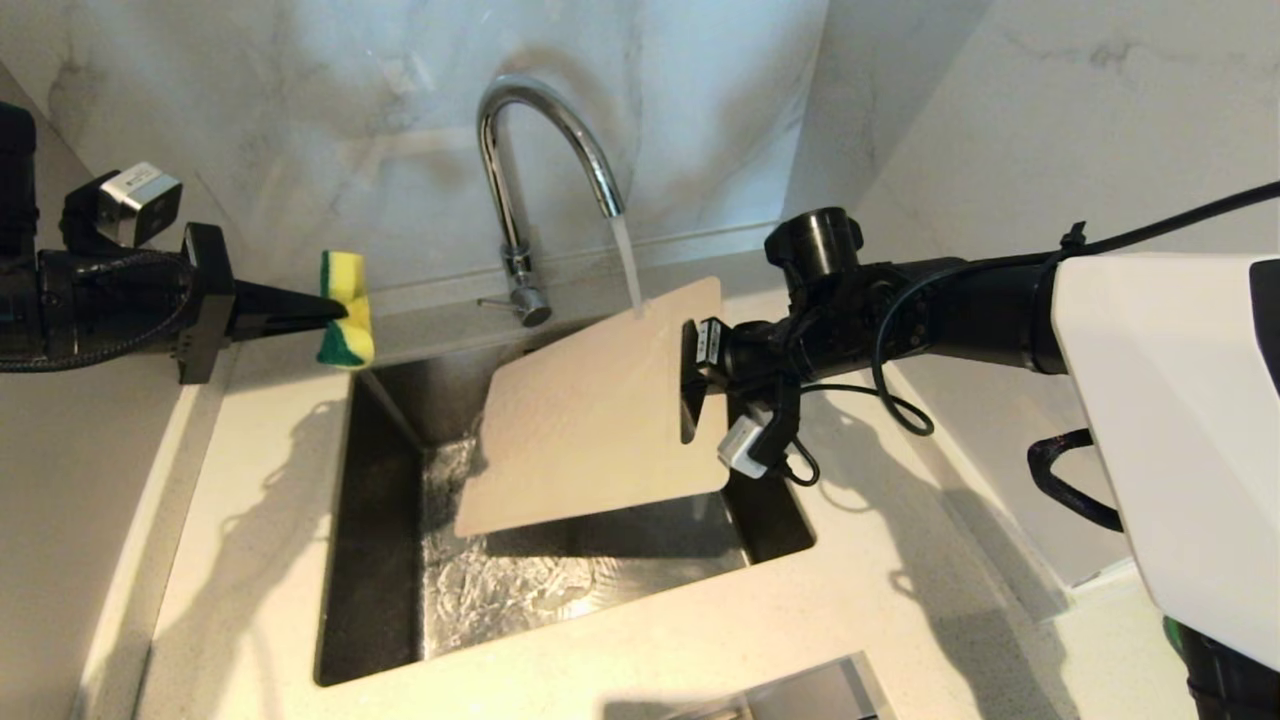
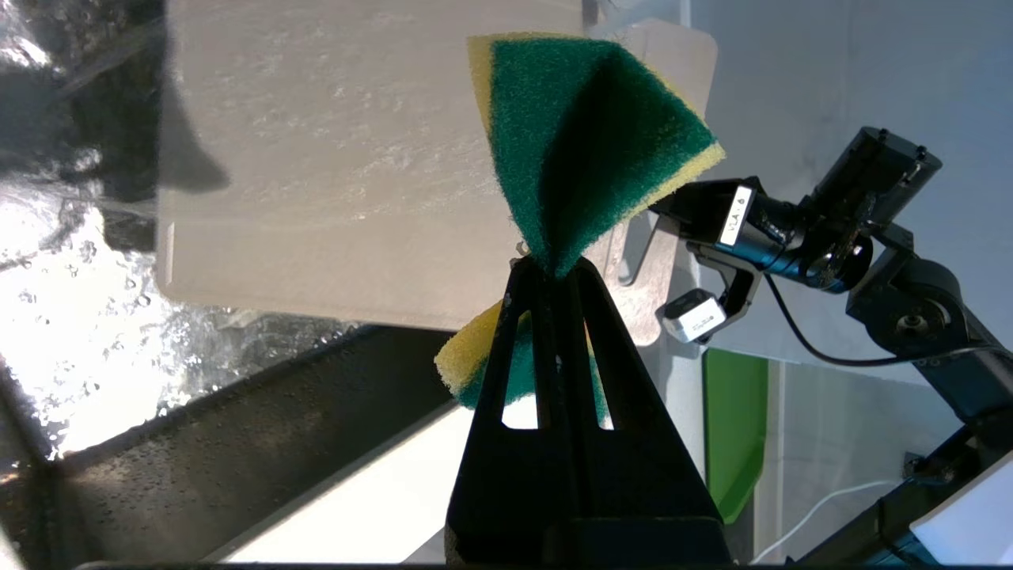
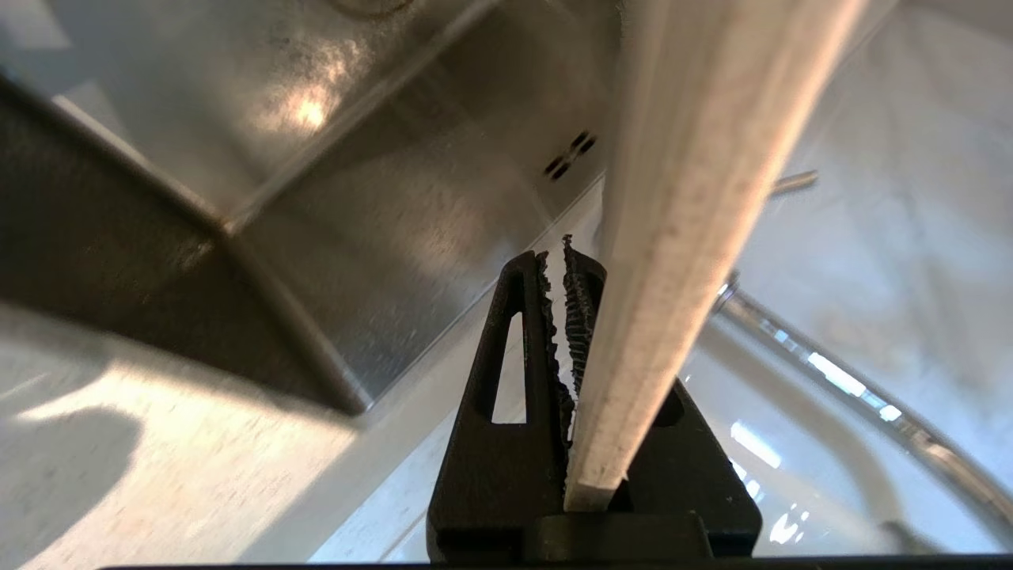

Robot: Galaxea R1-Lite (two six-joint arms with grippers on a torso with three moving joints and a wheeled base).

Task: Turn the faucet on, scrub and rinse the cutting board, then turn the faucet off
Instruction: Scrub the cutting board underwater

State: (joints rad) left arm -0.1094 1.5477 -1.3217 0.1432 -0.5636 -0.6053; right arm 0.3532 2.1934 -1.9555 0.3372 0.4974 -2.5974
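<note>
A steel sink (image 1: 370, 560) is set into a pale speckled desk (image 1: 250, 480), its bottom wet and glinting with rippling water (image 1: 500, 590). Grey-veined marble wall (image 1: 300, 90) rises behind. A bright green flat object (image 2: 736, 427) lies on the desk to the right of the sink. A metal-edged recess (image 1: 800, 695) shows at the desk's near edge.

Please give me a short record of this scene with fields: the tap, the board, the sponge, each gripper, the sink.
faucet: tall chrome gooseneck faucet, running; stream lands on the board's upper edge
cutting board: large flat pale plastic cutting board, tilted over the sink, wet
sponge: small green-and-yellow sponge, folded, in the air left of the faucet, clear of the board
left gripper: shut on the sponge
right gripper: shut on the board's right edge
sink: steel sink, water on its floor
</note>
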